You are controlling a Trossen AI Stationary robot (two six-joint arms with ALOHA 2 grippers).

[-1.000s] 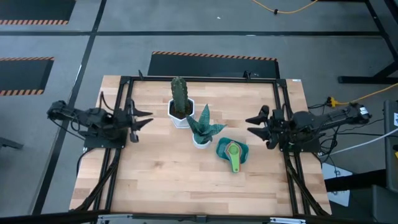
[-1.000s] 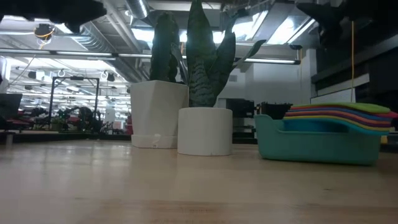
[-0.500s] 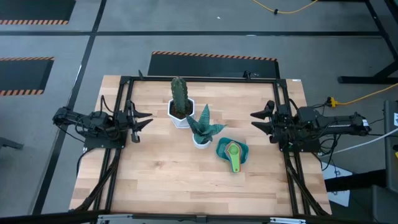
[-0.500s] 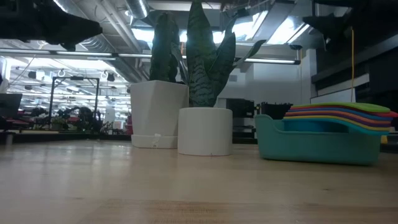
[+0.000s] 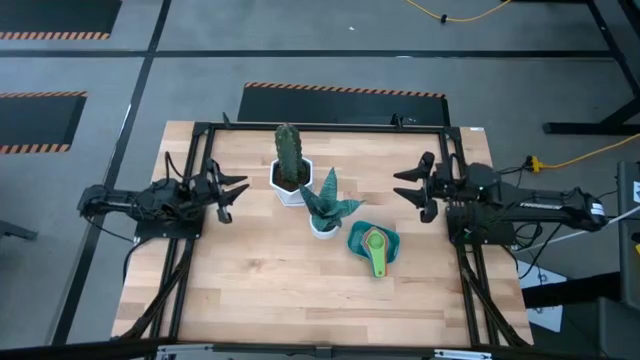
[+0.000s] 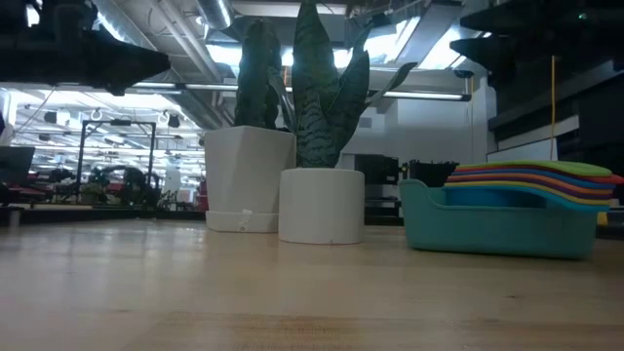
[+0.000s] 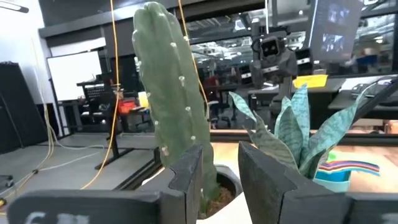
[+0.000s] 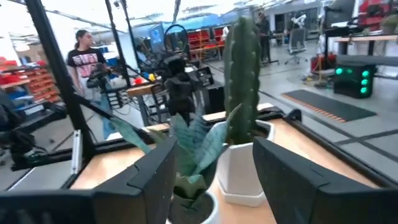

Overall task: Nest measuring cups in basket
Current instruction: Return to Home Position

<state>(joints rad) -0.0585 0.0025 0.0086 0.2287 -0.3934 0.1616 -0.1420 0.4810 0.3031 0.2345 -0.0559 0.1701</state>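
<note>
The teal basket (image 5: 354, 241) stands on the table's right half, near the small white pot. The measuring cups (image 5: 375, 241) lie nested inside it, a green one on top, their handles (image 5: 379, 265) pointing toward the near edge. In the low view the stacked coloured handles (image 6: 541, 179) rest over the rim of the basket (image 6: 497, 226). My left gripper (image 5: 235, 197) hangs open at the table's left side, facing the cactus. My right gripper (image 5: 401, 187) hangs open at the right side, on the far side of the basket. Both are empty.
A white hexagonal pot with a tall cactus (image 5: 289, 165) and a round white pot with a snake plant (image 5: 326, 208) stand mid-table between the grippers. Bare wood (image 5: 260, 285) stretches along the near side. A person (image 8: 82, 51) stands in the room beyond the table.
Both arms have come down lower over the table's sides, and their grippers have stayed open. The right gripper has shifted a little toward the far edge. Basket, cups and pots have not moved.
</note>
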